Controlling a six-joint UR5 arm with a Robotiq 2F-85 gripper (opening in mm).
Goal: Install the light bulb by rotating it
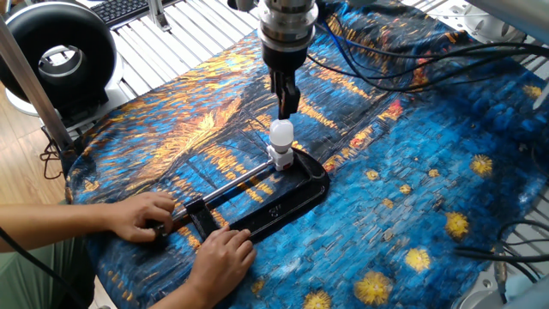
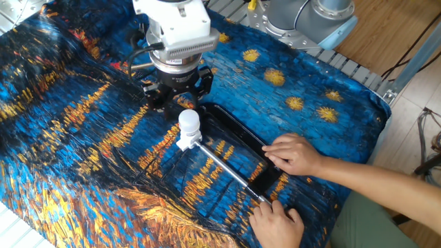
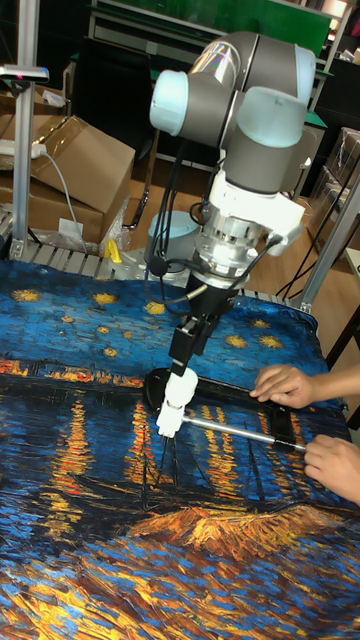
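The light bulb [image 1: 281, 131] stands upright in a small white socket block [image 1: 280, 156] at the far end of a black clamp [image 1: 283, 202] that lies on the desk [image 1: 412, 189], which is covered by a blue and orange painted cloth. The gripper [image 1: 286, 105] hangs point-down directly above the dome, its tips just short of the glass in one fixed view. In the other fixed view the two black fingers [image 2: 204, 80] stand spread apart, one on each side and slightly behind the bulb [image 2: 189, 122], with nothing between them; they have hold of nothing.

Room around the bulb is uneven. To its far side and left the cloth lies bare and flat. On the near side the clamp's silver bar [image 2: 224, 167] runs away from the socket toward two human hands: one hand [image 2: 295, 153] presses on the black frame, the other hand [image 2: 275, 222] holds the bar's end near the desk edge. Both are well apart from the bulb, but they and the clamp frame fill the near right side.

In one fixed view the arm [image 3: 235, 110] leans in from above, and black cables [image 1: 412, 69] loop over the far right of the cloth. A round black fan [image 1: 56, 56] sits off the far left corner, beyond the cloth's edge, clear of the bulb. The cloth's near edge drops off the desk just past the hands.
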